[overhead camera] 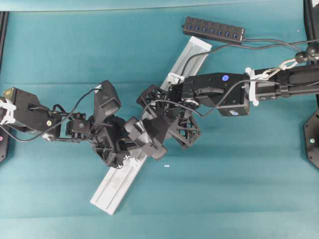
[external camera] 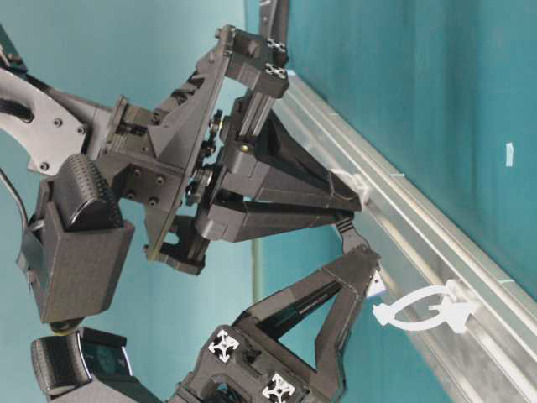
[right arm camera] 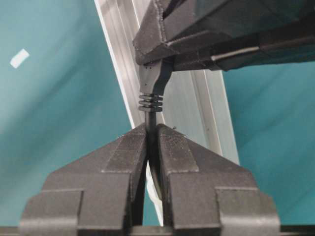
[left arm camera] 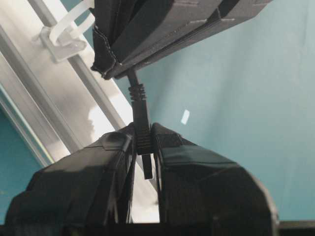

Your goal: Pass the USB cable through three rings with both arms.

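At the centre of the overhead view, the two black truss-patterned grippers meet over the long silver aluminium rail (overhead camera: 149, 147), which runs diagonally from lower left to upper right on the teal table (overhead camera: 239, 189). The left gripper (left arm camera: 142, 140) is closed narrowly on the small plug end of the thin black USB cable (left arm camera: 139, 101), as the left wrist view shows at its middle. The right gripper (right arm camera: 151, 132) is clamped on the cord just below the plug's ribbed collar, with the left gripper's tips pinching the plug above it in that view. In the table-level view, one whitish translucent plastic ring (external camera: 428, 312) sits on the rail at lower right, just beside the gripper tips. The black hub (overhead camera: 213, 30) lies at the upper middle of the overhead view.
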Available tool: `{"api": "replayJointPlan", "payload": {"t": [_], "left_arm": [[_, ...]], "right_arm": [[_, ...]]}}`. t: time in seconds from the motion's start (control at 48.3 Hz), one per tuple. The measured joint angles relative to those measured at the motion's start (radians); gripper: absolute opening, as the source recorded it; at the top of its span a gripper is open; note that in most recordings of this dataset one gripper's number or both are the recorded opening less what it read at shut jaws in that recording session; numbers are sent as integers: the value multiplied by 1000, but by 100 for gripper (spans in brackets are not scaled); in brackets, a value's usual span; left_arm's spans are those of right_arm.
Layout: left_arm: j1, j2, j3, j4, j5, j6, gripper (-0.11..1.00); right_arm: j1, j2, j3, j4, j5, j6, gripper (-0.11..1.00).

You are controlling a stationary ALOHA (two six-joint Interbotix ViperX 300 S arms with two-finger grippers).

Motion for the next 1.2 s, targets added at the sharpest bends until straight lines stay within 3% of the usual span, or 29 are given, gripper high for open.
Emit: {"api": "replayJointPlan", "payload": {"t": [0.373,0.455,0.642,0.704,1.201], "left_arm": [[0,-9,6,-3,-25,-3,15],[-2,-15,8,0,-35,-3,32],[-11,-55,17,0,-52,-17,86],[-12,-74,26,0,-54,-26,96],[-15,-235,141,0,-54,-61,92]], "right_arm": [[21,2,9,-81,-38,0,10],[25,2,14,-100,-57,0,10],[20,5,15,-112,-83,0,10],[21,5,15,-112,-84,0,10],[46,6,23,-114,-72,-9,10]]}}
